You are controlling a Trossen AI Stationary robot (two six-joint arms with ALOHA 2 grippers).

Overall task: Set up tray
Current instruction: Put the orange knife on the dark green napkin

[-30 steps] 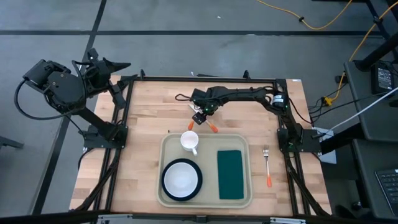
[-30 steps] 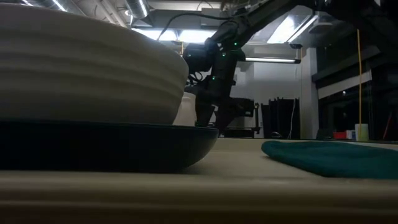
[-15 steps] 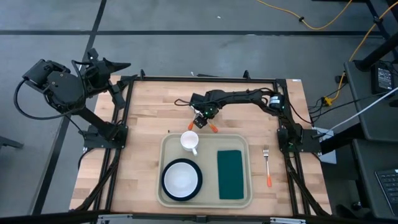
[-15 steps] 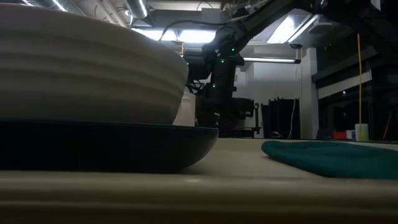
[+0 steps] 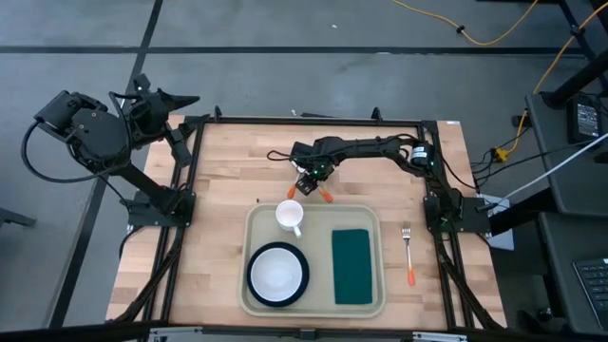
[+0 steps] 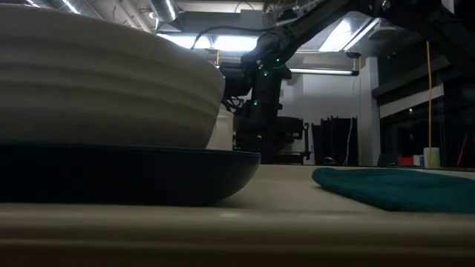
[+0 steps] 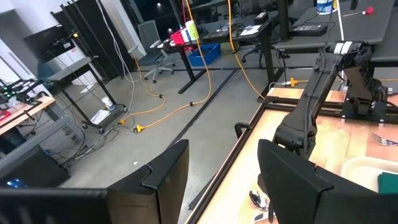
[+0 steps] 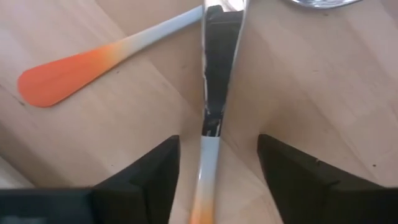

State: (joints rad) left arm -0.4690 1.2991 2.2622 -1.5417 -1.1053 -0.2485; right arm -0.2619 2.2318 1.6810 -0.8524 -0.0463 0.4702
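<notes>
The tray (image 5: 314, 220) sits at the table's near edge, cutlery not yet loaded. The right gripper (image 8: 211, 163) hangs open astride a knife (image 8: 216, 81) behind the tray's far rim; closing squarely comes next. The left gripper (image 7: 219, 169) waits, open, off the far-left corner.

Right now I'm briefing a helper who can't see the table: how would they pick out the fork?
Start at the big cream tray near the table's front edge. Just off its right rim, alone on bare wood, lies the fork, tines pointing away from the front. Its handle ends in orange, and it lies far from the utensils beneath the right gripper.
</notes>
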